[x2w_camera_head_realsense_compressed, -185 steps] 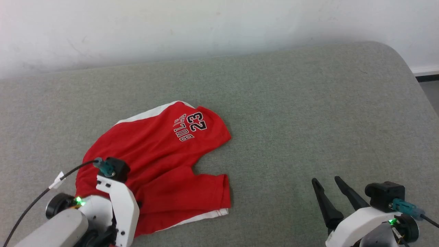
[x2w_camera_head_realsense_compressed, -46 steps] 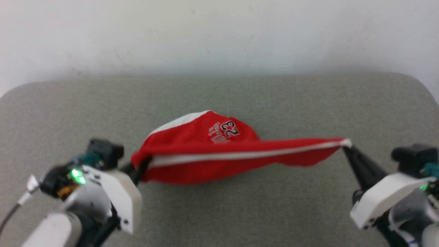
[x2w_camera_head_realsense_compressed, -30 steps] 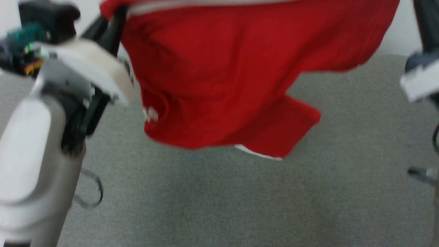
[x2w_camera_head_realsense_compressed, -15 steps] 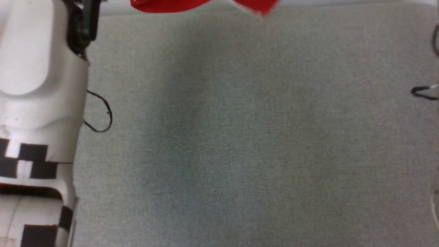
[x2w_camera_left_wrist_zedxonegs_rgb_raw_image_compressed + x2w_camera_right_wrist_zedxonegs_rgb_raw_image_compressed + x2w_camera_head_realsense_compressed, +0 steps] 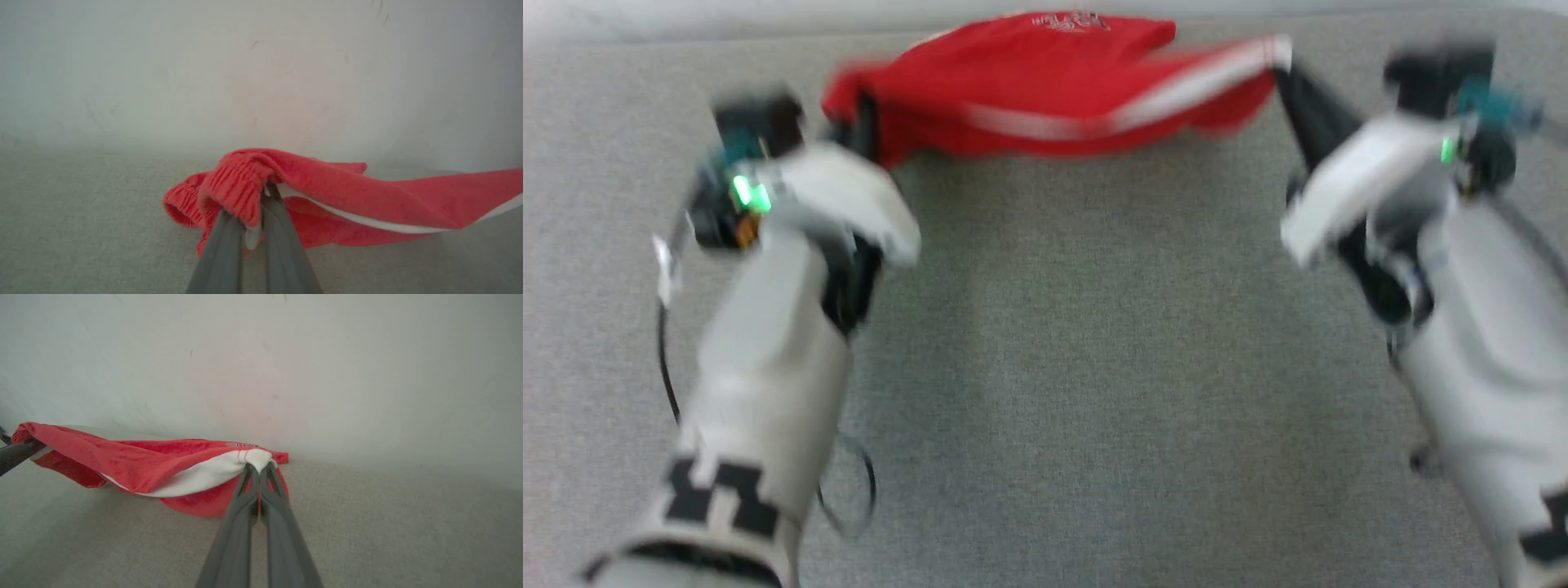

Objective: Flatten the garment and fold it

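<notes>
The garment (image 5: 1045, 73), red shorts with a white side stripe, is stretched between my two grippers at the far side of the grey surface, close to the wall. My left gripper (image 5: 854, 135) is shut on the gathered waistband (image 5: 237, 192). My right gripper (image 5: 1282, 73) is shut on the white-striped corner (image 5: 255, 455). The middle of the garment (image 5: 135, 465) sags and hangs above the surface. A blurred print shows on the far part of the cloth.
A grey fabric-covered surface (image 5: 1094, 367) spreads in front of me, bounded at the back by a pale wall (image 5: 261, 73). Both pale forearms (image 5: 768, 384) reach forward over it, and a thin black cable (image 5: 849, 498) loops beside the left one.
Half a second ago the garment hung high at the top edge of the head view. Now both grippers have come down and forward, and the cloth lies stretched low over the surface near the wall.
</notes>
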`<state>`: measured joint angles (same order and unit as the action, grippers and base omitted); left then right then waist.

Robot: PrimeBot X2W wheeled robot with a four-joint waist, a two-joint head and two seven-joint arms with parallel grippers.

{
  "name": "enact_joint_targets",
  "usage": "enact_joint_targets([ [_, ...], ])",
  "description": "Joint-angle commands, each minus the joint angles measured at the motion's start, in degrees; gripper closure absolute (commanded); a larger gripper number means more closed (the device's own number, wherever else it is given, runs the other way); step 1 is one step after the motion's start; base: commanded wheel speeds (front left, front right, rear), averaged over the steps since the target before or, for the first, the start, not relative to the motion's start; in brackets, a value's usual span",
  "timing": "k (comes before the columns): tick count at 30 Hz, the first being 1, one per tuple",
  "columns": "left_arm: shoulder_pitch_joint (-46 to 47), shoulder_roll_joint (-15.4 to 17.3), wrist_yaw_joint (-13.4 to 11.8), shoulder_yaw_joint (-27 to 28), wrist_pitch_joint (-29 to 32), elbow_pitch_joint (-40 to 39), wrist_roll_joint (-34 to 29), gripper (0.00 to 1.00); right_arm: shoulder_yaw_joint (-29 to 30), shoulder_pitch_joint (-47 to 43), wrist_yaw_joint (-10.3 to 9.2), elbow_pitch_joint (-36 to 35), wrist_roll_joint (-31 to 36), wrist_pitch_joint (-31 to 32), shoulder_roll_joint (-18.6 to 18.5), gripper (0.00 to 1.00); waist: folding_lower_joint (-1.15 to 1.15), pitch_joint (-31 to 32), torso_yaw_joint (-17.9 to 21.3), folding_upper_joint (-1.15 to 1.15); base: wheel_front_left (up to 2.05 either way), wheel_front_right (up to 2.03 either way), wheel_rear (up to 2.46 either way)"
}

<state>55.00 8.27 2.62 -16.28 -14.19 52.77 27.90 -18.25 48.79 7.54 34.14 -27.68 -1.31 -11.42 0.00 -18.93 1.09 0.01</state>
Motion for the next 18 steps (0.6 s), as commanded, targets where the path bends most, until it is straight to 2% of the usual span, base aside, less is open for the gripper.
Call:
enact_joint_targets([
  [1,-3.5,-0.4,0.6,0.1,-0.4,-0.1,0.4,1.00,-0.6,-3.3,-0.05,-1.2,-0.7,-0.5,-1.1,1.00,0.00,2.9,-0.5,-0.01,0.00,0.00,0.00],
  [6,-17.0,-0.8,1.5,-0.3,-0.7,-5.3,0.8,1.00,-0.7,-18.3,-0.05,-10.3,-1.6,0.4,-4.7,1.00,0.00,6.9,-0.3,-0.01,0.00,0.00,0.00],
  [9,-24.8,-0.2,0.7,-1.1,-0.7,-10.8,0.5,1.00,2.2,-28.0,-0.05,-18.8,-0.3,2.9,-5.8,1.00,0.00,8.9,-0.2,-0.01,0.00,0.00,0.00],
  [14,-38.1,2.5,-3.1,-2.0,4.2,-24.9,0.3,1.00,9.1,-43.9,-0.05,-35.3,3.5,10.6,-3.8,1.00,0.00,11.8,0.6,-0.01,0.00,0.00,0.00],
  [18,-48.9,5.5,-7.9,-1.5,10.6,-40.2,0.7,1.00,13.0,-53.9,-0.05,-47.1,6.8,17.7,-0.7,1.00,0.00,13.5,1.1,-0.01,0.00,0.00,0.00],
])
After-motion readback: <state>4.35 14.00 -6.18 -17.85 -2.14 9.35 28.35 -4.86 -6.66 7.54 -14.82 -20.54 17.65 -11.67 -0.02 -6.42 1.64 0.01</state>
